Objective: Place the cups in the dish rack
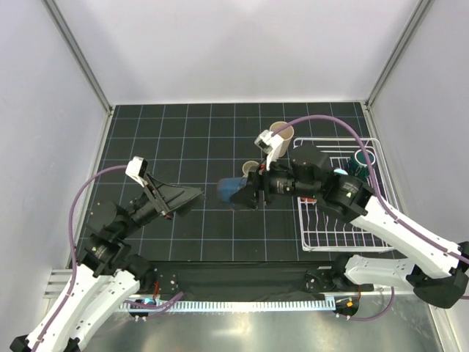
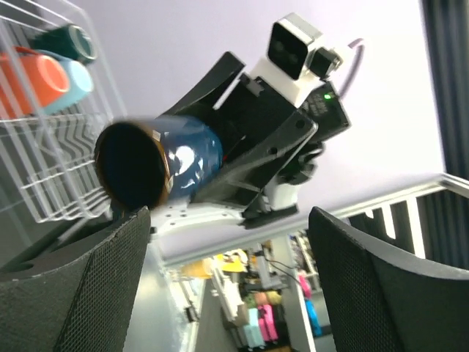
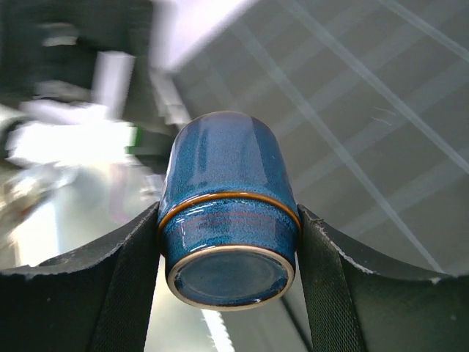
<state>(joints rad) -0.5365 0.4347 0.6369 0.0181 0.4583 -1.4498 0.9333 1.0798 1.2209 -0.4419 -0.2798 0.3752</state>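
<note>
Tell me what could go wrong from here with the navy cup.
The navy cup lies sideways in the right gripper, pinched only near its glossy base, so it may slip. The beige tumbler and taupe mug stand close by, toward the dish rack; a low swing could knock them.

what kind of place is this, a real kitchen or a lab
Most likely a robot lab test cell, not a kitchen: plain white walls box in a black gridded mat, and the dish rack and navy cup look like practice props.
</note>
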